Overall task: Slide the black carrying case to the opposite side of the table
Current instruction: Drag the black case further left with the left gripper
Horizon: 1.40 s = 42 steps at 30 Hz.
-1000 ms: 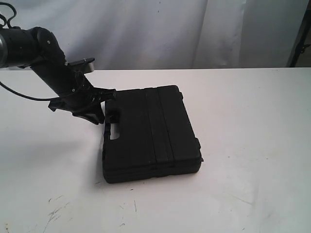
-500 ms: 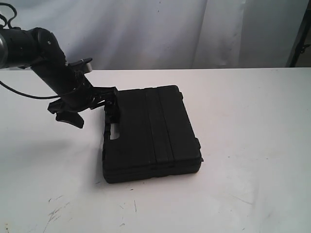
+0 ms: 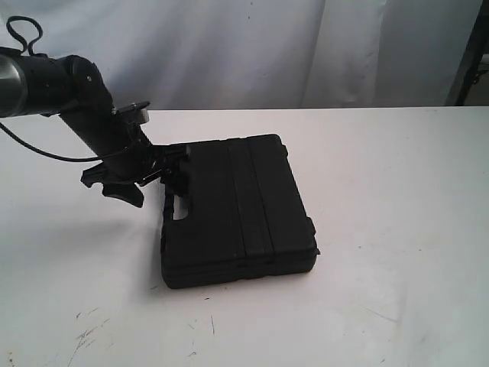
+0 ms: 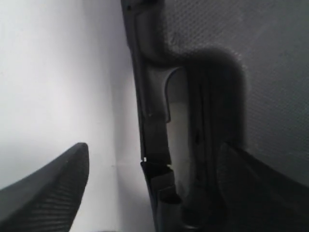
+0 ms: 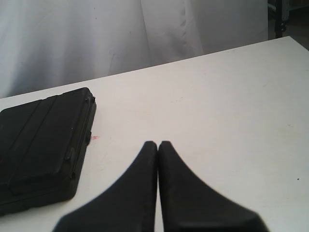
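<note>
The table (image 3: 397, 229) is carrying the black carrying case (image 3: 237, 206) flat, left of centre, so the slide is looking barely begun. The left gripper (image 3: 149, 174) is angling down over the case's left handle edge, jaws spread wide astride it, gripping nothing. The right gripper (image 5: 158, 145) is hovering pinched closed and empty.

The worktop (image 3: 397, 191) is a large, white, flat surface, much wider than what it carries. Only one thing lies directly on it: a black carrying case (image 3: 237, 210). It rests flat on its broad side, a little left of the middle in the exterior view, with its handle cut-out (image 3: 180, 213) toward the left. Small dark scuff marks (image 3: 84, 332) show on the near left part of the worktop, apart from the case.
</note>
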{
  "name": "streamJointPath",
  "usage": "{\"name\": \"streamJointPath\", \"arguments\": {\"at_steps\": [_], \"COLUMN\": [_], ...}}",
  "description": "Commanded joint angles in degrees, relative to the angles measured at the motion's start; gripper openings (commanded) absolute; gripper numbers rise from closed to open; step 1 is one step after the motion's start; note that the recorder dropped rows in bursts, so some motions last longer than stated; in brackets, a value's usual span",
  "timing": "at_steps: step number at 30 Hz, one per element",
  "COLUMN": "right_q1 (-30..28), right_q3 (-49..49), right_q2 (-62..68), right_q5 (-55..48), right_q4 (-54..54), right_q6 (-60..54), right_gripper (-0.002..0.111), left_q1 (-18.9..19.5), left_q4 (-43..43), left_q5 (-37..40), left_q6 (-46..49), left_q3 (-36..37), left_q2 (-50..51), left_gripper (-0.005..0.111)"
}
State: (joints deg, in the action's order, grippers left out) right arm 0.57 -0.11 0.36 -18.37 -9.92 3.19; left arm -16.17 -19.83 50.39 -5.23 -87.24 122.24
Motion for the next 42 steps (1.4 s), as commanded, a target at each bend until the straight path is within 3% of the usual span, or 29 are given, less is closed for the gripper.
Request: {"name": "streamJointPath", "arguments": {"at_steps": [1,12,16,19,25,37,42], "right_q1": [-0.6,-0.6,-0.6,-0.6,-0.6,-0.6,-0.6], "right_q3": [0.1,0.1,0.1,0.1,0.1,0.1,0.1], "right_q2": [-0.4,-0.4,-0.4,-0.4,-0.4,-0.4,-0.4], "right_q5": [0.0,0.0,0.0,0.0,0.1,0.1,0.1], "right_q4": [0.0,0.0,0.0,0.0,0.0,0.0,0.0], "right_q6": [0.0,0.0,0.0,0.0,0.0,-0.2,-0.2], "right_gripper": [0.000,0.000,0.000,0.000,0.000,0.000,0.000], "left_q1": [-1.8,-2.5,-2.4,-2.1,-1.4,10.6,13.6], "left_q4": [0.4,1.2,6.8,12.1,20.3,19.1,19.8], "left_q5": [-3.7,-4.4,-3.2,-0.9,-0.3,2.0,2.3], "left_q6": [0.1,-2.2,-5.1,-7.8,-8.0,0.5,4.2], "left_q3": [-0.4,-0.4,-0.4,-0.4,-0.4,-0.4,-0.4], "left_q2": [1.3,4.9,4.9,4.7,2.9,1.2,1.2], "left_gripper": [0.069,0.032,0.025,-0.001,0.000,0.000,0.000]}}
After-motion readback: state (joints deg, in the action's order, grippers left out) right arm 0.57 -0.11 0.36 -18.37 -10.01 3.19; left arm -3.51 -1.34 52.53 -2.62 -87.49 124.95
